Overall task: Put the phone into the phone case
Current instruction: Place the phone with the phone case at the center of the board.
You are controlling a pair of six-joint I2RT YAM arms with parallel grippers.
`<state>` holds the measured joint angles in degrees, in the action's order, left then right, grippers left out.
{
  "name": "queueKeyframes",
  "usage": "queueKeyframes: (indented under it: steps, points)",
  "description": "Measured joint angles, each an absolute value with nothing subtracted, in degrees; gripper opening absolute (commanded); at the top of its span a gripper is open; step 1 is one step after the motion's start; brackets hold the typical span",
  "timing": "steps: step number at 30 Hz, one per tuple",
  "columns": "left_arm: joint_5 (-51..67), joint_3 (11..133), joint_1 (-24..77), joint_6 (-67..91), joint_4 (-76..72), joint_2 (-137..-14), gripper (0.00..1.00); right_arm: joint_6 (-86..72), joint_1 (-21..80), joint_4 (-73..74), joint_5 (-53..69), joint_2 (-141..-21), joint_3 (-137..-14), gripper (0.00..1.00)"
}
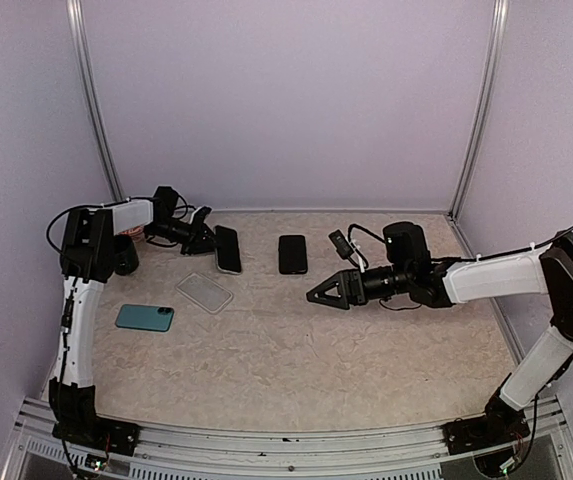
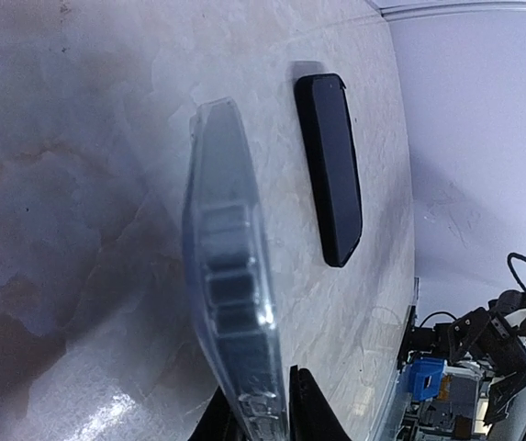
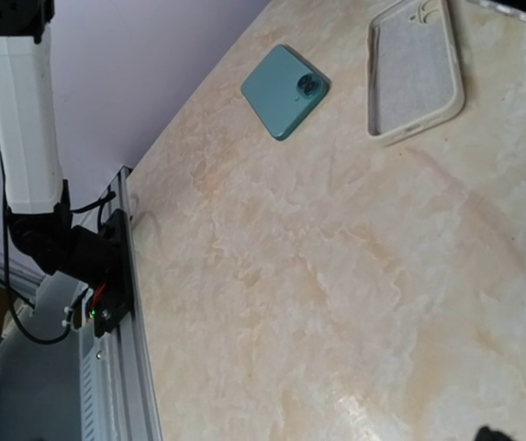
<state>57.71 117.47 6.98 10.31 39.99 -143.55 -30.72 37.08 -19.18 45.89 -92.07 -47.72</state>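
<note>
– Over at the far left corner of the desk, the left gripper (image 1: pixel 206 238) comes in low and almost level with the top. Its jaws are narrow, one finger on either side of the near end of the clear-rimmed phone (image 1: pixel 228 248). It pinches the phone across its thickness, I'd say, which would explain the flat wrist.

– So that phone's in its case already?

– It looks that way from the wrist view: a see-through rim around a dark body, side buttons showing through. Whether it's seated all the way round I can't tell, because the far end is too foreshortened.

– And the other bits?

– The bare black phone (image 1: pixel 292 254) lies flat near the middle of the far edge, beside the held one but clear of it. The empty beige case (image 1: pixel 205 293) sits a little nearer us, toward the left edge. Its open side is up as far as I can see, the right way to take a phone pressed down into it. The teal phone (image 1: pixel 145 318) lies back-up close to the left edge, lens showing.

– What about the right arm?

– The right gripper (image 1: pixel 324 290) hangs over the desk right of the middle, jaws spread as wide as they go, nothing between them, nose pointing left. My guess is it's parked there to leave the left arm room, near enough to steady something if called on.
</note>
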Motion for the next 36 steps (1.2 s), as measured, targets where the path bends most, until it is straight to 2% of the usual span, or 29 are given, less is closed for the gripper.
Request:
queueKeyframes:
  steps: [21, 29, 36]
  points:
    - [58.0, 118.5, 6.8, 16.6, 33.8, -145.7, 0.18, -31.6, 37.1, -20.1, 46.4, -93.6, -47.7, 1.00]
    - [58.0, 118.5, 6.8, 18.1, 31.7, -145.8, 0.27, -32.0, 37.1, -20.4, 46.7, -93.9, -47.7, 1.00]
    - [57.8, 118.5, 6.8, 18.3, 31.2, -146.1, 0.28, -32.4, 37.1, -20.6, 46.7, -93.9, -47.7, 0.99]
